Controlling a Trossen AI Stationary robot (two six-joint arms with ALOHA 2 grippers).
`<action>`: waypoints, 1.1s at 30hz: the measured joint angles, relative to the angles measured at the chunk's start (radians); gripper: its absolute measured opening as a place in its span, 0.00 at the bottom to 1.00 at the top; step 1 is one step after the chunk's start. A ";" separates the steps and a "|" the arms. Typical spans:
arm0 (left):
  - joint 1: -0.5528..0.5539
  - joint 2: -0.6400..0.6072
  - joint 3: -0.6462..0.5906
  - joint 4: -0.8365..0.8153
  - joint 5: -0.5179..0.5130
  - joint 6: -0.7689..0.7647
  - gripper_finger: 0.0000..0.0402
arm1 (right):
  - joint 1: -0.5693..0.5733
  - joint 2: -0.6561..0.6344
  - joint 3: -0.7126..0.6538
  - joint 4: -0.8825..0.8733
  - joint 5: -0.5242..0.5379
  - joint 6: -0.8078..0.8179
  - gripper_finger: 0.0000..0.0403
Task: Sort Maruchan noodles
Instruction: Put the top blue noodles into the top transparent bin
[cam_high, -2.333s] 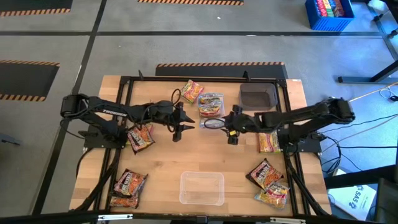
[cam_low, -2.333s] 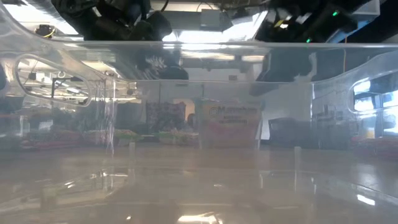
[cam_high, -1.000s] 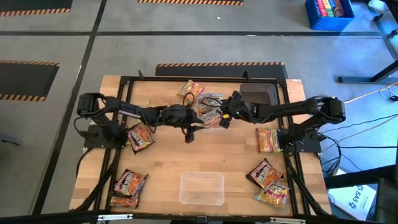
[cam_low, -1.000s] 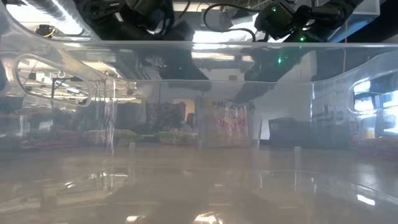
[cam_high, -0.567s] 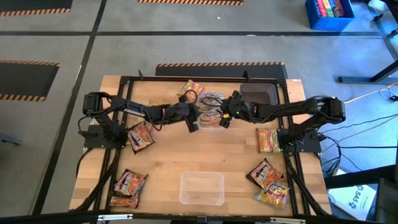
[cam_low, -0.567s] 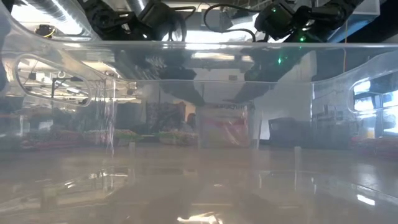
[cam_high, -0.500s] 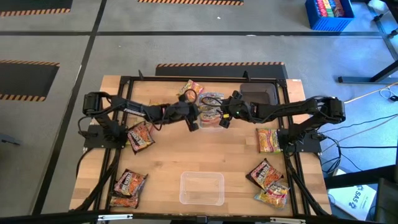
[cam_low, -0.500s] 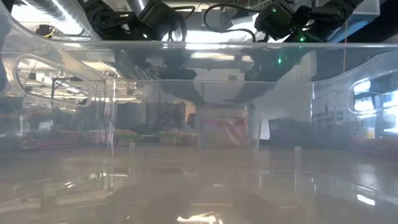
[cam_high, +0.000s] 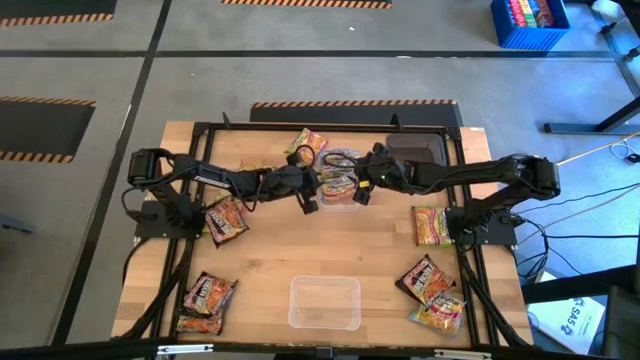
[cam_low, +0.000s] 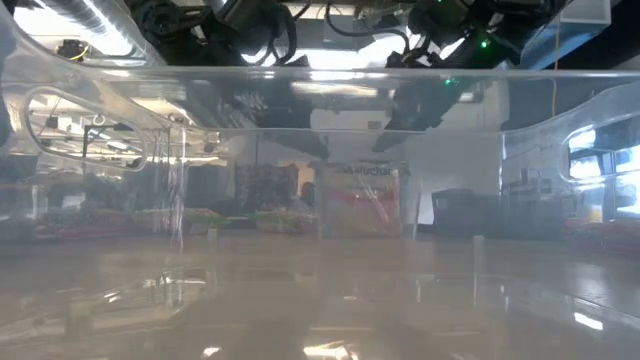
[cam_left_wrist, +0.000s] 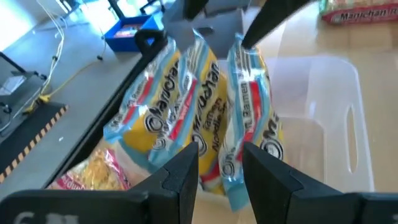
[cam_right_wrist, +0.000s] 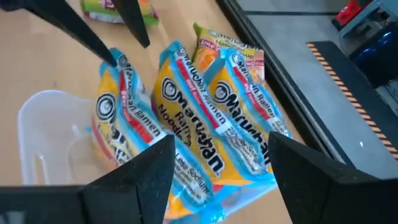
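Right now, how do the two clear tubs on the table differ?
The far tub holds upright blue-and-yellow packets and has both grippers at it; the near tub holds nothing and no gripper is near it. The far tub stands toward the back edge, the near tub by the front edge. Both are clear plastic.

Three blue-and-yellow noodle packets (cam_right_wrist: 205, 118) are seen upright in one clear tub (cam_high: 340, 200) at upper centre. Eight more packets (cam_high: 224, 218) are counted flat on the table (cam_high: 330, 250), with a second clear tub (cam_high: 324, 302) and one dark tray (cam_high: 415, 152).
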 joint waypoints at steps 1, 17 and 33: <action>0.000 0.000 0.000 -0.013 0.000 0.000 0.29 | 0.000 0.000 0.005 -0.013 -0.014 0.001 0.59; -0.034 -0.085 -0.004 -0.111 0.003 -0.028 0.29 | 0.093 0.135 0.017 0.223 -0.147 -0.129 0.59; -0.048 -0.096 -0.002 -0.106 0.021 -0.059 0.29 | 0.104 0.209 0.015 0.278 0.145 -0.171 0.59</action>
